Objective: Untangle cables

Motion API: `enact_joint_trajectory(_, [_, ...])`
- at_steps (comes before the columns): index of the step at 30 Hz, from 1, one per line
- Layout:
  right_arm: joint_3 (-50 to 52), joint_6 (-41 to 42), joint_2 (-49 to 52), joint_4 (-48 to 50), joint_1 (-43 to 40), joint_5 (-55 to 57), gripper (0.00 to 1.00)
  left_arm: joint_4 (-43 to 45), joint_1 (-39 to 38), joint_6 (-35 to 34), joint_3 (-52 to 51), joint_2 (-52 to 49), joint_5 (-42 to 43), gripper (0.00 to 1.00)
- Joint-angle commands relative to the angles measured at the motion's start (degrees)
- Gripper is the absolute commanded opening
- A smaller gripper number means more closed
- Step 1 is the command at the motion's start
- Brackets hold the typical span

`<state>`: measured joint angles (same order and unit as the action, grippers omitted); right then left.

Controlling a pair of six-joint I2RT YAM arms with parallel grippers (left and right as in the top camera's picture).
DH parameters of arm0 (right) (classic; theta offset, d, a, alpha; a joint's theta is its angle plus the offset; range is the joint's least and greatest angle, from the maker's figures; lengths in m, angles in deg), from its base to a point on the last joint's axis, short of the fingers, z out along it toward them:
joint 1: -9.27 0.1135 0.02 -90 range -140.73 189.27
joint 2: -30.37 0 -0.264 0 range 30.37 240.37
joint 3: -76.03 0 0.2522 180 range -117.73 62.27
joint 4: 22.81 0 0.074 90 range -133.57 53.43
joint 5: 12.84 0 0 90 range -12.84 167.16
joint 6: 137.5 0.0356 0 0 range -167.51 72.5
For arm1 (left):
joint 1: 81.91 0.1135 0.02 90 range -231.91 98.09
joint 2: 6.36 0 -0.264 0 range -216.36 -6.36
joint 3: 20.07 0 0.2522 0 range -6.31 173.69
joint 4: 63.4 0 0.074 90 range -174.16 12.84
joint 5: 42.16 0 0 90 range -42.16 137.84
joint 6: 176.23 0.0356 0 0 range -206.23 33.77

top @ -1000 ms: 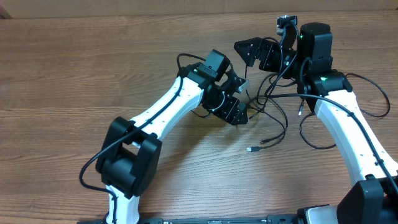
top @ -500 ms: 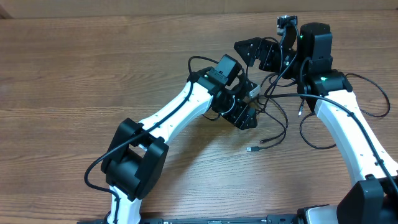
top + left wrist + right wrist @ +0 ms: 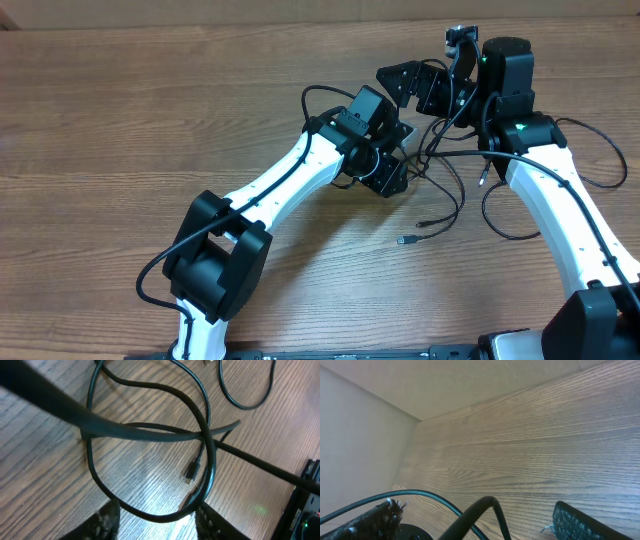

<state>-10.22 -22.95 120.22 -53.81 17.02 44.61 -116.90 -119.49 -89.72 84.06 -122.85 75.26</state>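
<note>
thin black tangled cables (image 3: 212,457) lie on the brown wooden table (image 3: 150,120) between both arms. left gripper (image 3: 156,512) fingers spread apart (one loop between them); right gripper (image 3: 475,515) likewise apart.

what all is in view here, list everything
cables: several, exact count unclear in the tangle, thin black, on the table right of centre between the two grippers
plug connectors: at least two showing, small and dark, on loose cable ends at the edges of the tangle
table: one, brown wood grain, under everything
wall: one, pale beige, along the table's far edge
left arm: one, white with black joints, reaching in from the near left
right arm: one, white with black joints, along the right side
left gripper: one, black, open, fingers either side of a cable loop
right gripper: one, black, open, at the far side of the tangle, a cable arching over its body
</note>
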Motion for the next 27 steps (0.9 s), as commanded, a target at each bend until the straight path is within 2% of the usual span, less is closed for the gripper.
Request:
enact_joint_trajectory(1, [0.1, 1.2, 0.0, 0.3, 0.0, 0.5, 0.95, 0.2, -0.4, -1.3, 0.3, -0.5, -1.0, 0.47])
enact_joint_trajectory(12, [0.1, 1.2, 0.0, 0.2, 0.0, 0.3, 0.95, 1.5, -1.9, -1.7, 0.1, -0.5, -1.0, 0.38])
enact_joint_trajectory(16, [0.1, 1.2, 0.0, 0.2, 0.0, 0.3, 0.95, 1.5, -2.2, -1.9, 0.1, -0.5, -1.0, 0.30])
enact_joint_trajectory(25, [0.1, 1.2, 0.0, 0.2, 0.0, 0.3, 0.95, 1.5, -2.2, -2.8, 0.1, -0.5, -1.0, 0.27])
enact_joint_trajectory(27, [0.1, 1.2, 0.0, 0.2, 0.0, 0.3, 0.95, 1.5, -2.2, -2.8, 0.1, -0.5, -1.0, 0.15])
